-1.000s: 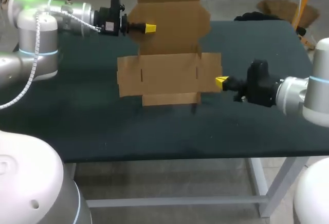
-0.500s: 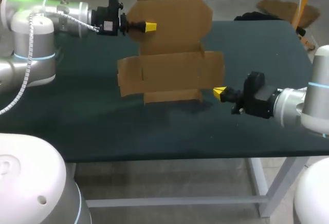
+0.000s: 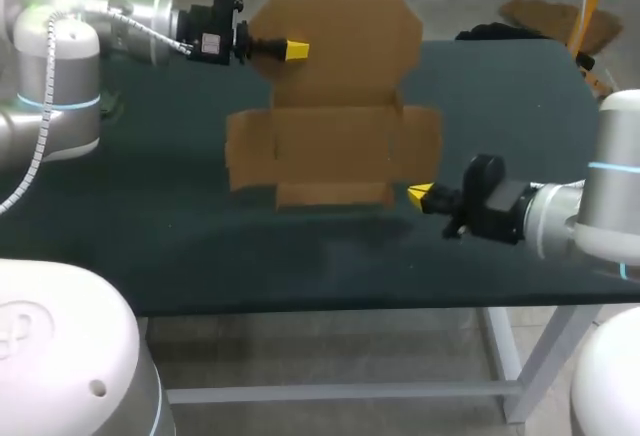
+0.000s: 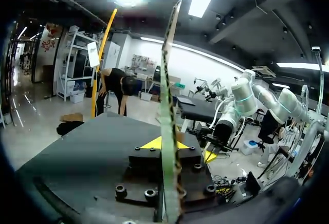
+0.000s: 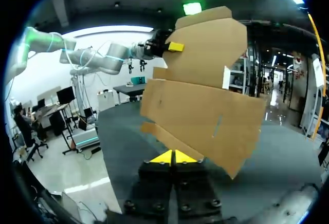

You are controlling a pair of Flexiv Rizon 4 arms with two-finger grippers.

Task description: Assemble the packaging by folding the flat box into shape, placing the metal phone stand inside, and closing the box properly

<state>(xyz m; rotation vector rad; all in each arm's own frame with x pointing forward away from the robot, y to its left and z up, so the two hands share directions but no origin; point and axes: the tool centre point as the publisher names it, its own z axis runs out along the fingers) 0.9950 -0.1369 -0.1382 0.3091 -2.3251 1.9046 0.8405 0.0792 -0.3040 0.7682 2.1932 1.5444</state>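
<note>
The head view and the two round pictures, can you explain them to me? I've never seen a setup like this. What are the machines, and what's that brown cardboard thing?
These are two robot arms at a dark table. The head view looks down from above and behind them. Each round picture comes from a camera on one arm's wrist, looking along its fingers. The left gripper, with yellow tips, is clamped on a side edge of the flat box, an unfolded cardboard sheet, and holds it upright over the table. The left wrist view shows that sheet edge-on between the fingers. The right gripper has its tips closed together and holds nothing. It sits by the sheet's lower right corner, and I cannot tell whether it touches the cardboard.
</note>
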